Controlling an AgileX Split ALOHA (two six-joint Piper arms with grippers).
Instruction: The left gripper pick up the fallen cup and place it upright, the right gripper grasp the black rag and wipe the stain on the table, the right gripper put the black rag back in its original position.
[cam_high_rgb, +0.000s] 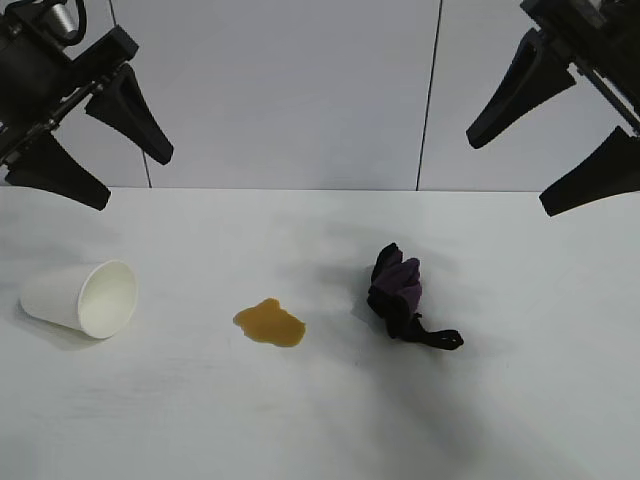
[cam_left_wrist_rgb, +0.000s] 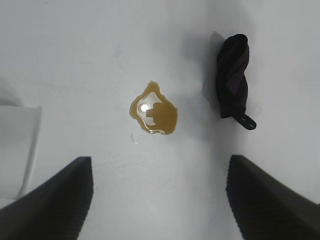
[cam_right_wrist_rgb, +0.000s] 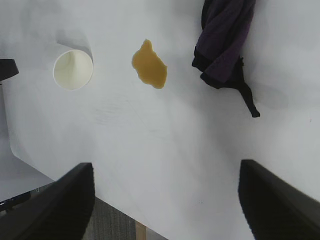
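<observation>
Exterior view, near to far. On the white bench (cam_high_rgb: 320, 420), left to right: the cup (cam_high_rgb: 80, 298) on its side, empty, mouth towards the camera and rightward, long axis roughly level; the stain (cam_high_rgb: 270, 323); the black rag (cam_high_rgb: 400, 292). Behind and above, the left gripper (cam_high_rgb: 90, 150) hangs over the cup's end, the nearer arm; jaws wide, empty. The right gripper (cam_high_rgb: 545, 150) hangs beyond the rag, jaws wide, empty.
</observation>
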